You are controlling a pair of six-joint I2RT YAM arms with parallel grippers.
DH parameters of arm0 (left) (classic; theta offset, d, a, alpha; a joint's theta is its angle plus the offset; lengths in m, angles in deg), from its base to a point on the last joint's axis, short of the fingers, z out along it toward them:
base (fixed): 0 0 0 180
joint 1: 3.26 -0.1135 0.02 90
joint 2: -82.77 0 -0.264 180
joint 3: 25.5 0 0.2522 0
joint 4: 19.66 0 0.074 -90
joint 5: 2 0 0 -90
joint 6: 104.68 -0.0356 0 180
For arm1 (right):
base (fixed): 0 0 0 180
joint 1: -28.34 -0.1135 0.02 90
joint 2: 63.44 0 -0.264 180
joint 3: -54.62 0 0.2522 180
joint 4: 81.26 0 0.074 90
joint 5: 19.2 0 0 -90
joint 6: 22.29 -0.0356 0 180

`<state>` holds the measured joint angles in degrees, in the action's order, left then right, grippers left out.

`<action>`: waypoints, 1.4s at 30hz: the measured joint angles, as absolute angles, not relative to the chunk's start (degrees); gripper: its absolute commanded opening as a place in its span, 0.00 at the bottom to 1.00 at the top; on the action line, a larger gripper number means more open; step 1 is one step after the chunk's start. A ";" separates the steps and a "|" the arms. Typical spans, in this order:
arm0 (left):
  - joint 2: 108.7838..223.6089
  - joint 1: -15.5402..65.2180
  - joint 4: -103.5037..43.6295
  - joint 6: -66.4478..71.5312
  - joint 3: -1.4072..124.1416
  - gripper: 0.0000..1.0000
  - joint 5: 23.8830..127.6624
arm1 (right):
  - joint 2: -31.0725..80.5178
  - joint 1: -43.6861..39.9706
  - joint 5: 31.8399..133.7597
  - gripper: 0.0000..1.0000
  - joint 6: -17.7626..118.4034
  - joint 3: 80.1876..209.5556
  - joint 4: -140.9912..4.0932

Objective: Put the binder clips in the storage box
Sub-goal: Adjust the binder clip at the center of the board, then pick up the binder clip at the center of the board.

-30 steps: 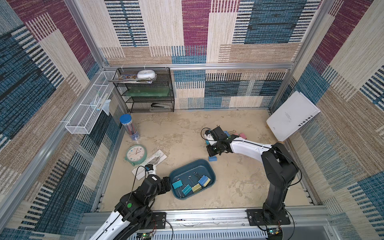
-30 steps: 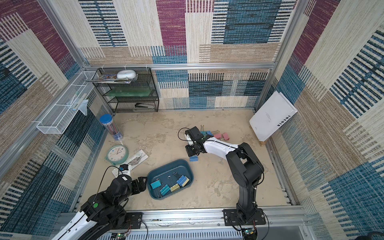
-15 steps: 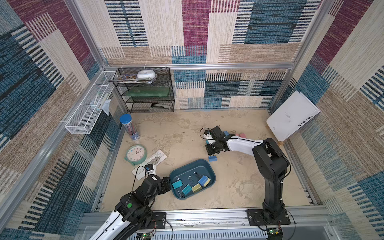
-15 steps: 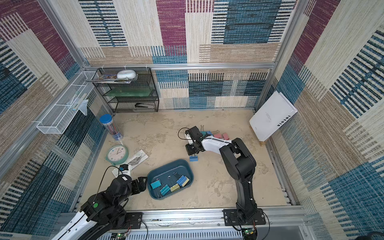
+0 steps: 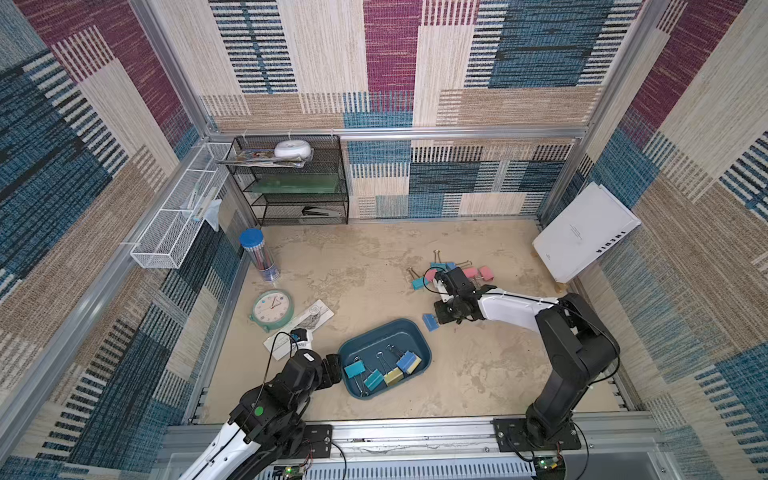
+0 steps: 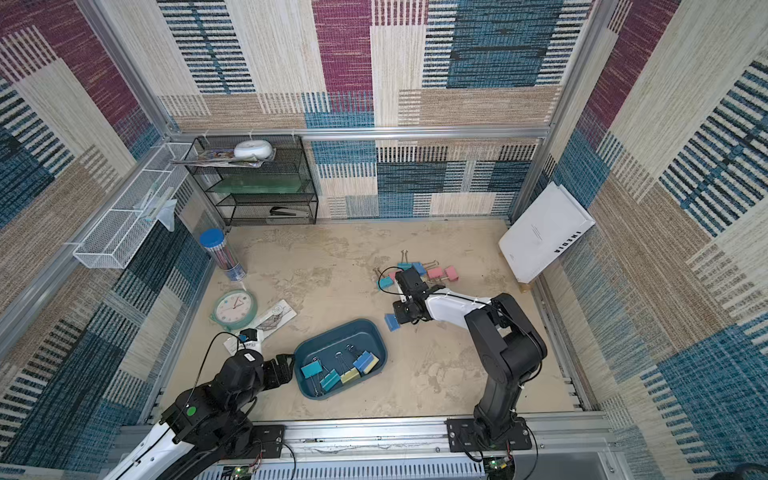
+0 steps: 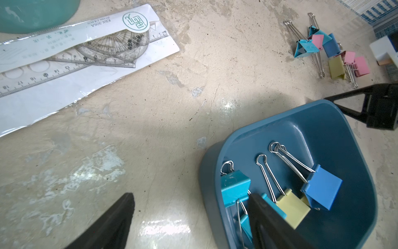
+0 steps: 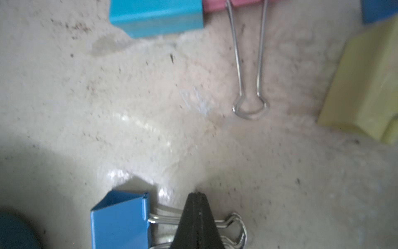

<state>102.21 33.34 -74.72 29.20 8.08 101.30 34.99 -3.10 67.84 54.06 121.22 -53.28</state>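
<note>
Sandy desk [image 5: 374,257], top view: right jaws clenched on a blue clip [image 5: 430,322] by its wire handles, body leading toward the box [image 5: 409,328] at lower centre. Left jaws released, astride its rim, likely steadying it. Loose clips [image 5: 478,273] lie centre-right.

Seen from my left arm: the ruler set's card [image 7: 53,103] reads "KBX-306A" and "20 cm / 4 PCS" — its ruler [image 7: 43,77] is numbered 13 to 18. The spine of the white book [image 5: 582,235] spells "INEDIA".
</note>
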 measured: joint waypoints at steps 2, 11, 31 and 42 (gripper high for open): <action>102.21 33.34 -74.70 29.05 8.08 0.86 101.26 | 31.76 -3.10 67.84 0.00 52.42 117.96 -52.10; 101.86 33.34 -74.52 28.76 8.08 0.86 100.36 | 20.94 -7.23 75.20 0.00 46.25 108.19 -49.06; 101.23 33.36 -74.48 28.76 7.81 0.86 100.21 | 21.90 -9.81 75.47 0.81 52.85 115.21 -44.80; 101.23 33.34 -74.48 28.78 7.81 0.86 100.21 | 28.94 -12.08 73.00 0.86 57.57 119.45 -45.19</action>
<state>101.23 33.34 -74.48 28.78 7.81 100.21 28.94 -12.08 73.00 57.57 119.45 -45.19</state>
